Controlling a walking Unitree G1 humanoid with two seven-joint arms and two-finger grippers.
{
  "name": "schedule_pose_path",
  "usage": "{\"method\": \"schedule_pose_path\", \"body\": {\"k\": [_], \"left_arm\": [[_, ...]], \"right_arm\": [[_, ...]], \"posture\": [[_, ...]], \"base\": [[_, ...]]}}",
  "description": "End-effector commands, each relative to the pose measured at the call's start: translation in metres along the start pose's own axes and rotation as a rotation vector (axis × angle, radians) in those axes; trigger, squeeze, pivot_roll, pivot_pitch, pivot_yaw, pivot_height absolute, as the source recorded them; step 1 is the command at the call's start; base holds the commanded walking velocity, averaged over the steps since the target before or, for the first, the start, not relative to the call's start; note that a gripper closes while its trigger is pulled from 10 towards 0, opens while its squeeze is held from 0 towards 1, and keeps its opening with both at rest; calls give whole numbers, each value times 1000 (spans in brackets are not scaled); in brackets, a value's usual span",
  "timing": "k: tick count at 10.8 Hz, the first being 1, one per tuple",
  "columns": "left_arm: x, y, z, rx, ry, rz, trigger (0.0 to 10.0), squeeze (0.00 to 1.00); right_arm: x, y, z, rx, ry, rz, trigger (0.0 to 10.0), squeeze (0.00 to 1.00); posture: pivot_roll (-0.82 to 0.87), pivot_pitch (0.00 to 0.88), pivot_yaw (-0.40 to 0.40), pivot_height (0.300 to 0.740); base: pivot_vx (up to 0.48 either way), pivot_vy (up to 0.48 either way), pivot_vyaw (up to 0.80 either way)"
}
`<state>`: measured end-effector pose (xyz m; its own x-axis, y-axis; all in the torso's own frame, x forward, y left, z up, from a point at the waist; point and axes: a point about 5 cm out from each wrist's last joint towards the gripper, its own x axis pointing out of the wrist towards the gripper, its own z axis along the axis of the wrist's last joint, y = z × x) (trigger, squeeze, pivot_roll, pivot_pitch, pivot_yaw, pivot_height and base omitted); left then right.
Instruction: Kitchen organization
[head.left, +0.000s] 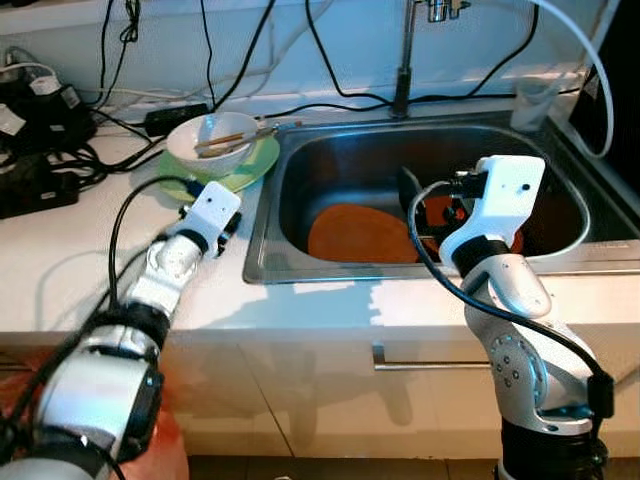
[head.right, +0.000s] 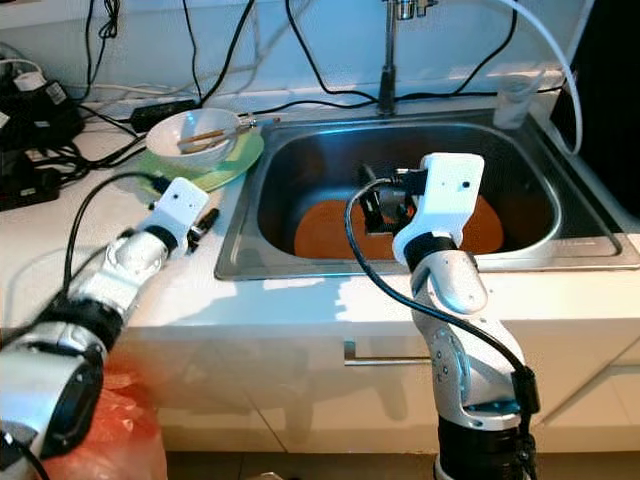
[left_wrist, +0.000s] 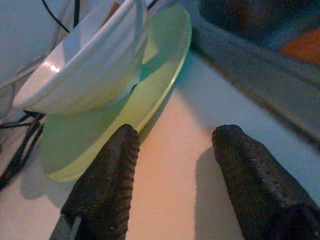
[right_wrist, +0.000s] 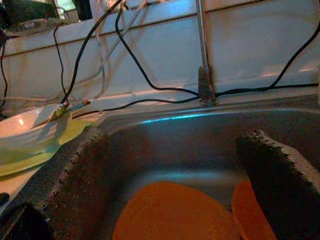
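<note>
Left wrist view: the left gripper (left_wrist: 172, 185) is spread open and empty on the counter (left_wrist: 170, 150), just short of a green plate (left_wrist: 150, 95) carrying a white bowl (left_wrist: 90, 75). Both look rigid, glossy, breakable; the plate's thin rim seems the best hold. Farther off, the right gripper (right_wrist: 175, 175) hangs open and empty over the sink (head.left: 300, 210).

So the left gripper (left_wrist: 172, 165) has its jaws spread wide, both black textured fingers (left_wrist: 107, 180) hovering low over the pale surface (left_wrist: 175, 125) with nothing between them. Just ahead sits a light green plate (left_wrist: 155, 75), and one finger looks like it's right at the plate's near rim, though I can't tell if it's actually touching. A white bowl (left_wrist: 85, 70) sits on the plate. Some black cables (left_wrist: 20, 145) run past the plate's far side. The metal sink rim (left_wrist: 250, 85) runs alongside, with something orange (left_wrist: 302, 45) down inside the basin.
</note>
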<state>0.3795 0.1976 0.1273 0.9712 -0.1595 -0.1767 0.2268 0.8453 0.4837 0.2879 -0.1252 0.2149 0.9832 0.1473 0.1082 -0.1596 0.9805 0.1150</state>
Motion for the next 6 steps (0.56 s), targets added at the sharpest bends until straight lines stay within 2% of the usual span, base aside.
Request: {"method": "schedule_pose_path", "body": {"k": [1, 3, 5, 6], "left_arm": [[-3, -5, -8, -38, 17, -21, 10000, 1000], [-6, -8, -9, -122, -15, -5, 10000, 1000], [-11, -12, 4, -230, -129, 42, 10000, 1000], [-14, -14, 18, -316, -194, 94, 10000, 1000]], "right_arm": [[2, 1, 1, 5, -14, 0, 10000, 0], [10, -1, 2, -1, -32, 7, 10000, 0], [14, -1, 4, -6, -47, 20, 10000, 0], [15, -2, 3, -5, -49, 27, 10000, 0]], "posture": [[-96, 0, 137, 740], [-78, 0, 129, 740], [-54, 0, 118, 740], [-35, 0, 103, 740]], "base": [[0, 0, 0], [0, 0, 0], [0, 0, 0], [0, 0, 0]]}}
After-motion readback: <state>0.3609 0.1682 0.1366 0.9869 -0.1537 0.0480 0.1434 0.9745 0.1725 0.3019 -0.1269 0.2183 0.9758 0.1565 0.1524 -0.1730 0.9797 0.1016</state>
